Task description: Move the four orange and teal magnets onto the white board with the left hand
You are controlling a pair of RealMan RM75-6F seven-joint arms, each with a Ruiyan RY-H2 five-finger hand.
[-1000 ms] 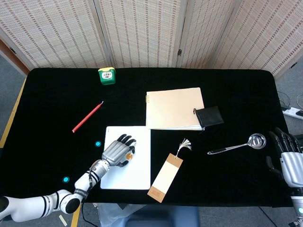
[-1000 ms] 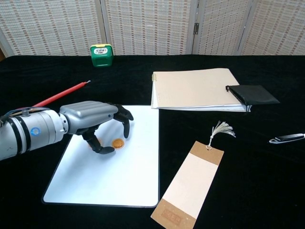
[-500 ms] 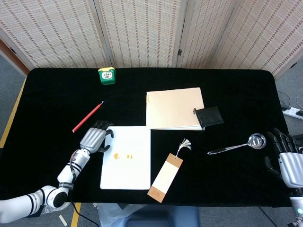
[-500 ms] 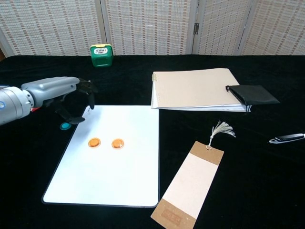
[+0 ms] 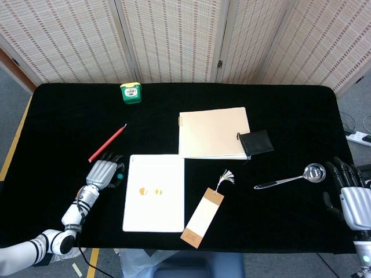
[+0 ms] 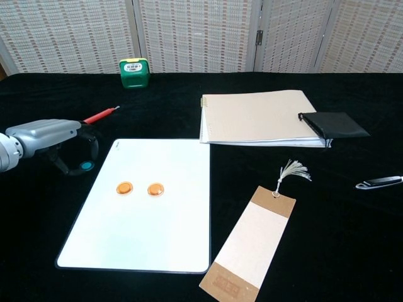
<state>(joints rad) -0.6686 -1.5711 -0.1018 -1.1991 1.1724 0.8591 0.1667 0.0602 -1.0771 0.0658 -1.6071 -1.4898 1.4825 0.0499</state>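
Two orange magnets [image 6: 124, 187] [image 6: 155, 189] lie side by side on the white board [image 6: 157, 245]; the head view shows both magnets [image 5: 144, 190] [image 5: 157, 190] on the board [image 5: 156, 217]. A teal magnet [image 6: 86, 166] sits on the black cloth just left of the board. My left hand [image 6: 56, 139] hovers over it, fingers arched down on either side with the magnet between them on the table. In the head view the left hand [image 5: 102, 172] covers part of this magnet [image 5: 120, 176]. My right hand [image 5: 351, 197] is held up in the air at the far right edge, fingers apart, holding nothing.
A red pencil [image 5: 107, 143] lies just behind the left hand. A green tape measure [image 5: 130, 92] stands at the back. Right of the board are a tan notebook [image 5: 213, 132] with a black pouch [image 5: 255, 142], a tasselled bookmark [image 5: 203, 216] and a metal ladle [image 5: 293, 176].
My left hand let go of an orange magnet on the board, drew back left off the board and came down over the teal magnet. The right hand stayed put.
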